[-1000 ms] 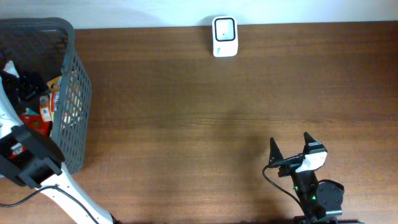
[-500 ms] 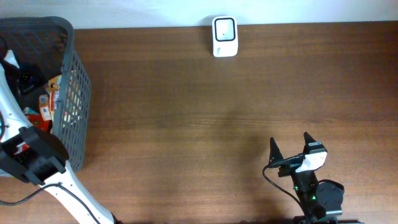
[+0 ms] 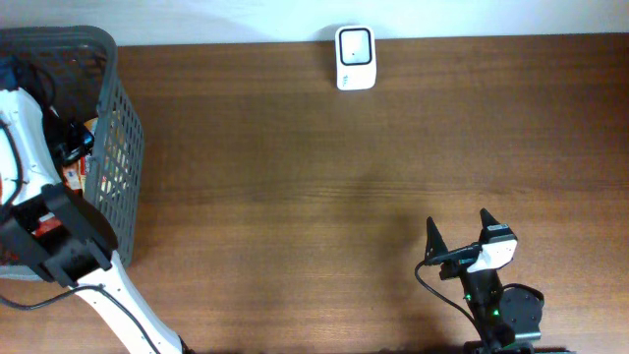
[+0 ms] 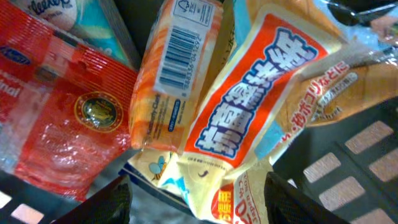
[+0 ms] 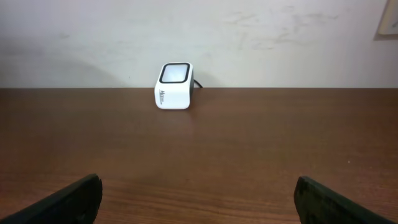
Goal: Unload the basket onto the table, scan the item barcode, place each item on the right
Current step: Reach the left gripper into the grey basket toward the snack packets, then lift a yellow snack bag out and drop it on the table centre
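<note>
Grey mesh walls of the basket [image 3: 126,147] at your left edge enclosed every candidate item, and your left gripper [image 4: 199,200] was down inside it. Its jaws stood apart, one on each side of the lower edge of a yellow-and-orange packet [image 4: 261,112], closed on nothing. An orange pack [image 4: 149,106] lay partly under that packet, its barcode [image 4: 180,53] facing the wrist camera, and a red packet [image 4: 68,118] sat to the other side. You were, by my reading, at the pick: choosing and gripping an item, with no scanning begun.

Your right gripper [image 5: 199,204] waited spread wide and empty above bare table [image 3: 295,197], looking straight at the white scanner [image 5: 174,86], which stood at the far edge, well apart from the basket.

Your next move called for closing on one packet alone. The crinkled wrappers overlapped, so a pinch could have caught two or slipped off the film. After that you needed a clean lift over the basket wall and the barcode turned toward the scanner's window.
</note>
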